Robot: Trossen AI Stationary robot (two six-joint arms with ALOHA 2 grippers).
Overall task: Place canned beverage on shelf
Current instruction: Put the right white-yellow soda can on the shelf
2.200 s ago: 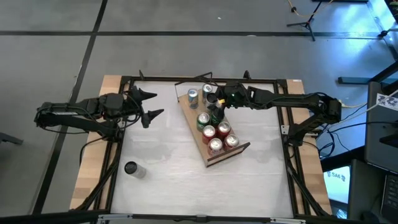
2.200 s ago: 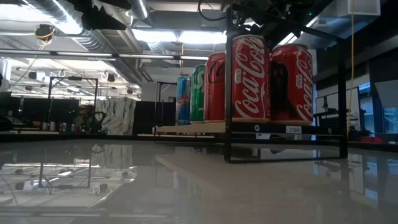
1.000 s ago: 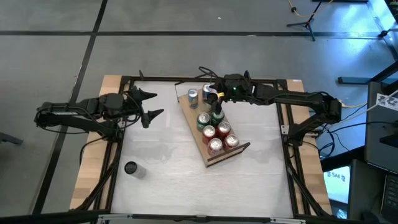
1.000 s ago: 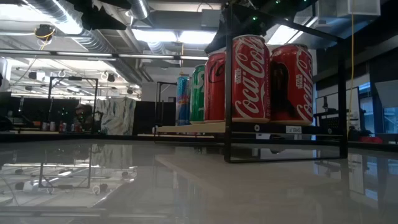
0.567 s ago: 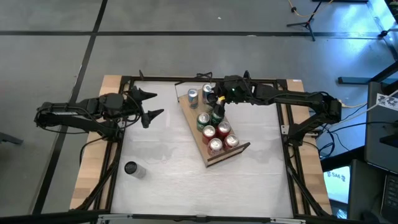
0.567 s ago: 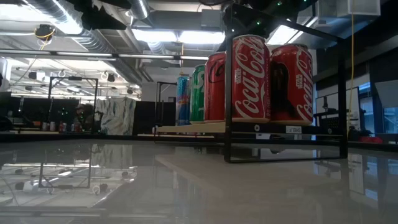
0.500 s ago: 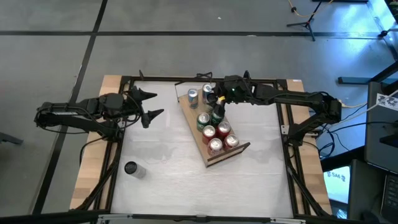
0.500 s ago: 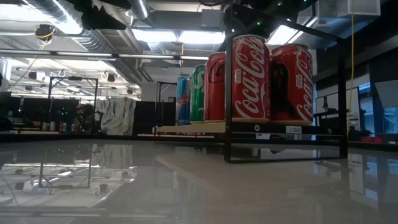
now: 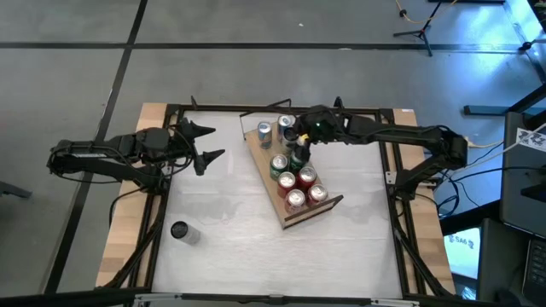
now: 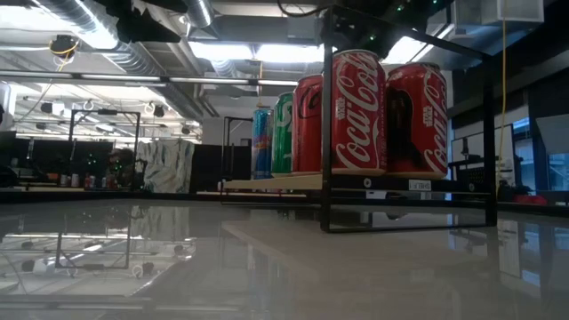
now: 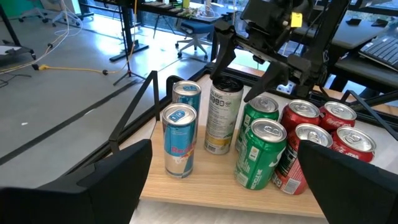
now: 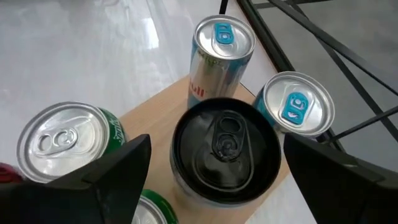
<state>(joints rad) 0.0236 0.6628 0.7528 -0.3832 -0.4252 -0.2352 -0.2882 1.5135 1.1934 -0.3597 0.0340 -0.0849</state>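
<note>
The shelf (image 9: pixel 264 175) is a light-wood board lying slantwise mid-table, with several cans upright on it. A pale can with a black top (image 12: pixel 225 149) stands on its base near the board's far end, beside two slim blue-and-silver cans (image 12: pixel 221 53) (image 12: pixel 292 112) and a green one (image 12: pixel 59 146). My right gripper (image 12: pixel 217 143) hovers open over the black-topped can (image 11: pixel 222 118), one finger on each side with gaps showing, tilted down. My left gripper (image 9: pixel 217 142) waits open at the table's left, pointing at the shelf.
Green and red cans (image 9: pixel 295 199) fill the shelf's near end, inside a black wire frame (image 10: pixel 409 107). A loose can (image 9: pixel 181 231) sits on the white tabletop near the front left. The table's black frame (image 9: pixel 256 108) runs just behind the shelf.
My right gripper has tipped a little farther down over the black-topped can, staying open above the same spot. The cans and the shelf have not moved.
</note>
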